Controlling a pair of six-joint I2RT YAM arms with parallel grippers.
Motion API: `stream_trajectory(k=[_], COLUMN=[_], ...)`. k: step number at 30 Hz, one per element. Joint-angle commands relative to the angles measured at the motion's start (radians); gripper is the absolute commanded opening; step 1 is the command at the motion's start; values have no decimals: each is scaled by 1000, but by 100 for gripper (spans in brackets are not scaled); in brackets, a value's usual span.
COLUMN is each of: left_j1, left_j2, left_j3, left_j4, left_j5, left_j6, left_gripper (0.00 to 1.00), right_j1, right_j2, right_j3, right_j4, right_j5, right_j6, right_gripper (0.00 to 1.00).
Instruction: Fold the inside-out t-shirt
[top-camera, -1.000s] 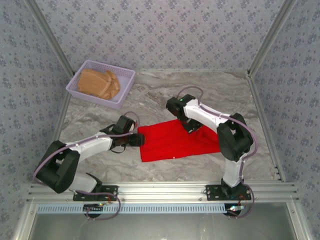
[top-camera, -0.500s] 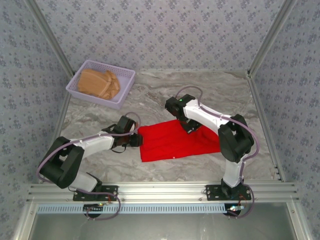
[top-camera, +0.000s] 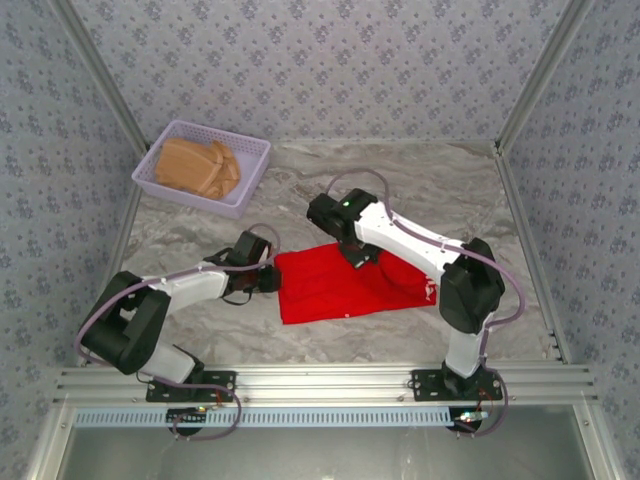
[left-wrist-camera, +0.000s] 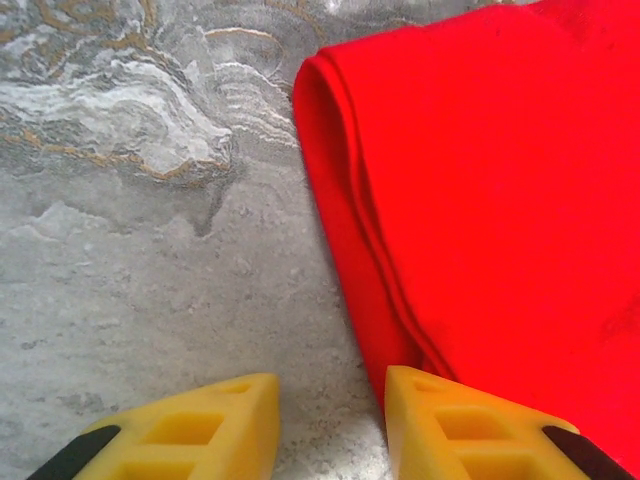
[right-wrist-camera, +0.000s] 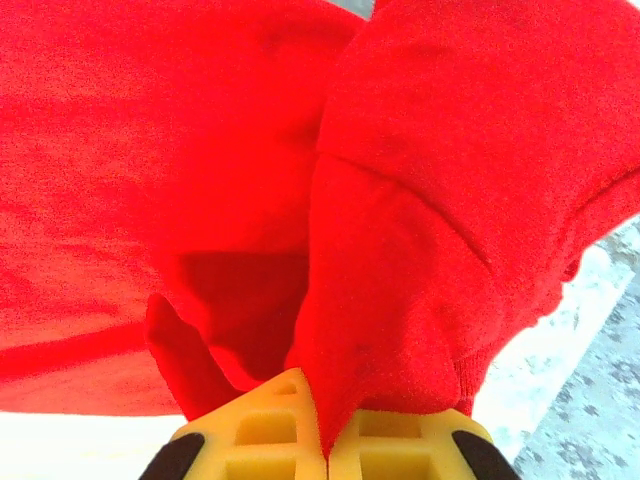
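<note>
The inside-out t-shirt (top-camera: 330, 290) is lying between your pincers — the right pincer (right-wrist-camera: 328, 425) is clamping a bunched fold, ready for carrying across; the left pincer (left-wrist-camera: 332, 405) is gaping partly, empty, just beside the folded edge.

Seen from above, the left arm folds out from its base toward 10 o'clock. Its forearm then runs low toward 2 o'clock and ends in the left gripper (top-camera: 272, 280) — yellow fingers (left-wrist-camera: 235, 420) parted, with a plain gap between them. The right arm rises toward 12 o'clock and its forearm stretches to 10 o'clock. The wrist bends back toward 5 o'clock, and the right gripper (top-camera: 362, 258) is pinched tight on the inside-out t-shirt (top-camera: 320, 290).
</note>
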Motion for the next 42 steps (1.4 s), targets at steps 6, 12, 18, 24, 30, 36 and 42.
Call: stream_trajectory(k=[6,12,18,24,30,36,42], left_j1=[-28,-29,-23,-14,-9,-4,2], left_j2=[83,98,95,87,83,71,61], left_j3=[-35,-34,-46,-59,-69,-82,-89], left_j4=[168,179,196,204,209,226,226], left_j5=[160,169,168,171,171,173,172], left_j6=[-32,-34,-43,-47,-49,-63,-67], left_gripper=[32,30,28,27,27,27,27], right_j1=[95,117,127,127,128,119,88], right_j2=[-1,4,2,14,21,6,-4], right_j3=[94,112,84,55,37,-30,-112], right_j4=[5,59,152,225,253,350,469], right_j5=[-141,-226,-329,-398,-438,-512,-568], right_j6=[24,22,30,39,38,56,94], right_gripper=[0,0,0,0,0,0,0])
